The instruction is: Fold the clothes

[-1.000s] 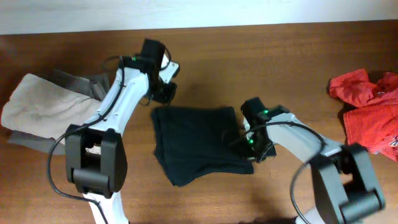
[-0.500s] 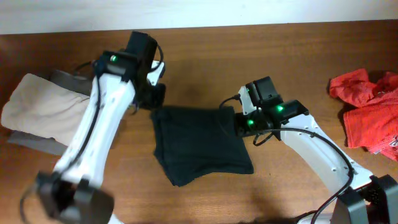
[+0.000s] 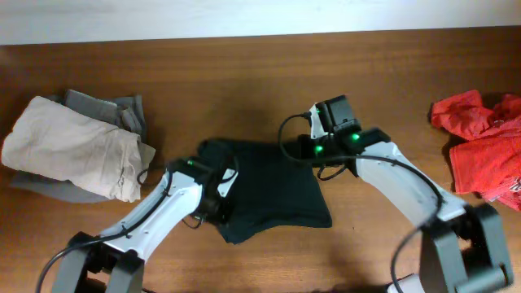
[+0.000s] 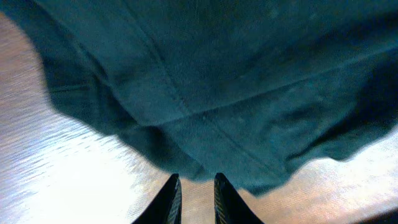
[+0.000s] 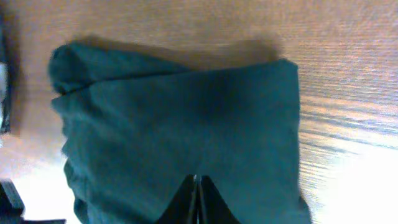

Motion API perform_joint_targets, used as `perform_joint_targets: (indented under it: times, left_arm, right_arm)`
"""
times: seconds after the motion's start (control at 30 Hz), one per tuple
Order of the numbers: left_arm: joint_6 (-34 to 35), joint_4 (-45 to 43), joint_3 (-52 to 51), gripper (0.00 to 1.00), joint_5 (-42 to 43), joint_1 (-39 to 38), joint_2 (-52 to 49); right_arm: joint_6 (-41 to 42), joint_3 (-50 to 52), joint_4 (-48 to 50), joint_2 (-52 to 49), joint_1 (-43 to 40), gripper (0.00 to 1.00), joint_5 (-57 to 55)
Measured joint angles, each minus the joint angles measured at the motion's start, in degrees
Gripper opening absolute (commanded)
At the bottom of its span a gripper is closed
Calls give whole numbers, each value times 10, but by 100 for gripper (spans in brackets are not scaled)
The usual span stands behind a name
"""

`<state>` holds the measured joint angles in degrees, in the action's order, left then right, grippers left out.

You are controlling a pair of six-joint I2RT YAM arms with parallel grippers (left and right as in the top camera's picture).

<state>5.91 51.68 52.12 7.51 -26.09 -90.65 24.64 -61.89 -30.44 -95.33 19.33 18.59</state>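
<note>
We see the left gripper with its fingers slightly parted, nothing between them, at the edge of the black T-shirt. The right gripper is clenched over the shirt, which lies folded mid-way across the table.

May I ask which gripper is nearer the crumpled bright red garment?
Right: the right gripper is over the black T-shirt edge facing the red garment; the left gripper at the opposite edge.

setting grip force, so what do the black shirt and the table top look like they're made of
Black T-shirt: soft matte knit, likely cotton jersey, given its limp folds and the stitched seams in the left wrist view. Table: brown wood or wood-look laminate, faintly glossy, with grain streaks and light glare; cannot tell which.
</note>
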Motion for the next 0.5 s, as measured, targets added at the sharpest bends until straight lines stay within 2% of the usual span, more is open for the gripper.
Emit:
perform_joint_targets:
  times: [0.23, 0.5]
  left_arm:
    - [2, -67, -56, 18, 9, 0, 0]
    - [3, -64, -70, 19, 38, 0, 0]
  right_arm:
    - [39, 0, 53, -77, 0, 4, 25]
    - [71, 0, 87, -123, 0, 4, -28]
